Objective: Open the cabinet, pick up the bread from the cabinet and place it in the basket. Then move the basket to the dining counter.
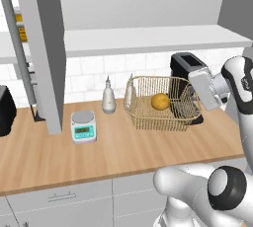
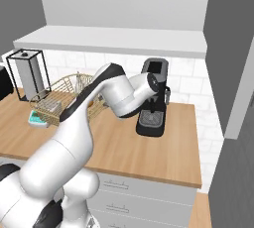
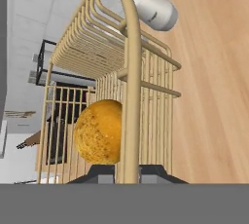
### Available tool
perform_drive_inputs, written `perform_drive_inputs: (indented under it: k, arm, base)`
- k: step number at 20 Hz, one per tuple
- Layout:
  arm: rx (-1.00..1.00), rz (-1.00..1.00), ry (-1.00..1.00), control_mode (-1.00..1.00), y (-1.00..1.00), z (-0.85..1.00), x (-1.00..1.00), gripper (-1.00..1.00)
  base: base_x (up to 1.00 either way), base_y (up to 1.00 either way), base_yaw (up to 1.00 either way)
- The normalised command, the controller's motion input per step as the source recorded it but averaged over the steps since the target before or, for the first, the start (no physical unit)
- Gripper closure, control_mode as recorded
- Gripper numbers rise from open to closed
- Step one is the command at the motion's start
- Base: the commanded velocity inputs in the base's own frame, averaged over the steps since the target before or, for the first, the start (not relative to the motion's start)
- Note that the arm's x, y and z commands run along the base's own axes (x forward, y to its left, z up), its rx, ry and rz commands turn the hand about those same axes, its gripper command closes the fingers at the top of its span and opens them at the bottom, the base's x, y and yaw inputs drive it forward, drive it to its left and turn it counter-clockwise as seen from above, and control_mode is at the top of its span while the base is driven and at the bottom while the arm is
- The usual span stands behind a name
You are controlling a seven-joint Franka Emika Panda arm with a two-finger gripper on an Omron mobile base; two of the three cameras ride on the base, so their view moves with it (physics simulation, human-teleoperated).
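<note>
Basket: shallow tan wire-mesh basket (image 1: 159, 103) with flared sides and rounded rim, held up above the light wooden desk (image 1: 123, 147) against the white tiled wall.
Bread: small round golden-brown roll (image 1: 160, 101), lying inside the basket toward its right half; seen through the mesh in the hand view (image 3: 99, 131).
Cabinet: light grey wall cabinet door (image 1: 42, 48) swung open at far left, vertical metal bar handle on it; white shelf above the desk.
Scale: small white kitchen scale (image 1: 83, 126) with a teal display, left of the basket, apart from it.
Bottle: small white bottle with narrow top (image 1: 108, 97), between scale and basket, near the wall.
Coffee machine: black machine (image 1: 188, 68) just behind and right of the basket.
Fingers: two small dark tips (image 3: 127, 172) set one on each side of the basket's rounded rim, closed in tight on it, at the basket's right end.
</note>
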Motion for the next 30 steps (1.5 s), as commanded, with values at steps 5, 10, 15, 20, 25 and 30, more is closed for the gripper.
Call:
perform_drive_inputs:
  k: [5, 10, 15, 20, 25, 30]
  arm:
    - [0.00, 0.00, 0.00, -1.00, 0.00, 0.00, 0.01, 1.00]
    - [0.00, 0.00, 0.00, -1.00, 0.00, 0.00, 0.00, 1.00]
    - [0.00, 0.00, 0.00, -1.00, 0.00, 0.00, 0.00, 1.00]
    - [0.00, 0.00, 0.00, -1.00, 0.00, 0.00, 0.00, 1.00]
    - [0.00, 0.00, 0.00, -1.00, 0.00, 0.00, 0.00, 1.00]
    - [0.00, 0.00, 0.00, -1.00, 0.00, 0.00, 0.00, 1.00]
  base:
    - [0.00, 0.00, 0.00]
    - [0.00, 0.00, 0.00]
    - [0.00, 0.00, 0.00]
    - [0.00, 0.00, 0.00]
    - [0.00, 0.00, 0.00]
    - [0.00, 0.00, 0.00]
